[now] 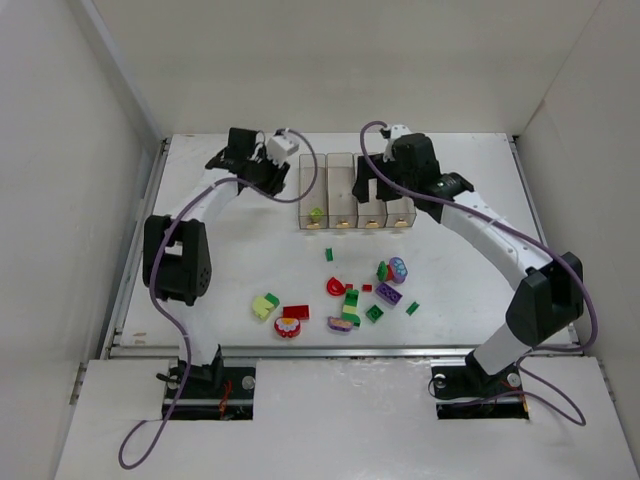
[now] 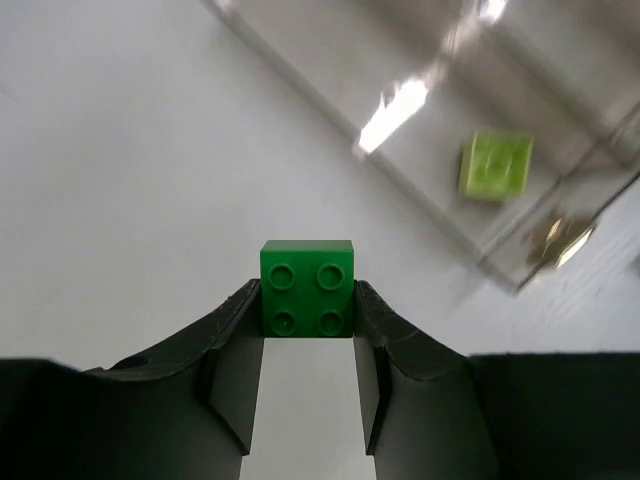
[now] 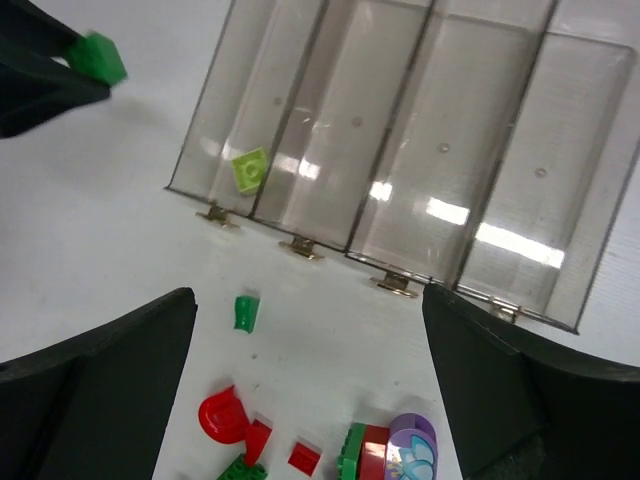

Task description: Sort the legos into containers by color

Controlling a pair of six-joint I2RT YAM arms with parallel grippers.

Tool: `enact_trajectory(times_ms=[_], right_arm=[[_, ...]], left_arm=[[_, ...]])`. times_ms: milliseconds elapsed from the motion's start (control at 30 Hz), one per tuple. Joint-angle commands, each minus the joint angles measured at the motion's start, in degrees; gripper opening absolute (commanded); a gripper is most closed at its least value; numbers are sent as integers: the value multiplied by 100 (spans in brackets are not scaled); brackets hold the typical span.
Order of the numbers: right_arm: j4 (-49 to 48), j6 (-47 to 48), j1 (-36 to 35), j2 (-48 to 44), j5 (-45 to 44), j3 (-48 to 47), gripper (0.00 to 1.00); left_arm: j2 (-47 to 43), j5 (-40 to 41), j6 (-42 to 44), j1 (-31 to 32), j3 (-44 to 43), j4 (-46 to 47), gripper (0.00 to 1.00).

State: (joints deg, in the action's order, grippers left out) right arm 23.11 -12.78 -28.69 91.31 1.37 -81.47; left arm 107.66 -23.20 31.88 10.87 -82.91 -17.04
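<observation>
brick [image 1: 316, 214] in leftmost bin [image 1: 311, 175], legos [image 1: 350, 305] before containers [image 1: 341, 175]

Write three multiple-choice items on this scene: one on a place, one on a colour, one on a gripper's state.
1. Where does the yellow-green piece lie?
A. in the leftmost bin
B. on the table among the red pieces
C. in the rightmost bin

2. What colour is the brick in the left gripper?
A. red
B. green
C. purple

3. How does the right gripper stand?
A. shut on a brick
B. shut, empty
C. open, empty

Answers:
1 A: the top view shows it inside the bin at the row's left end.
2 B: the left wrist view shows a green four-stud brick clamped between the fingers.
3 C: its fingers stand wide apart with nothing between them.
</observation>
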Motion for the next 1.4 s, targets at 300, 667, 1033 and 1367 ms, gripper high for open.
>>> enact_trajectory(times_ms=[300, 667, 1033, 1367], right_arm=[[255, -849, 601, -165, -936, 122, 100], [255, -797, 601, -499, -884, 430, 100], [448, -542, 408, -684, -1016, 422, 100], [457, -77, -65, -518, -1136, 167, 100]], left_arm=[[1064, -563, -973, 1636, -1851, 833, 8], [1205, -308, -1088, 1760, -1851, 588, 26], [872, -124, -1087, 1760, -1894, 114, 79], [-1051, 579, -61, 1462, -573, -922, 83]])
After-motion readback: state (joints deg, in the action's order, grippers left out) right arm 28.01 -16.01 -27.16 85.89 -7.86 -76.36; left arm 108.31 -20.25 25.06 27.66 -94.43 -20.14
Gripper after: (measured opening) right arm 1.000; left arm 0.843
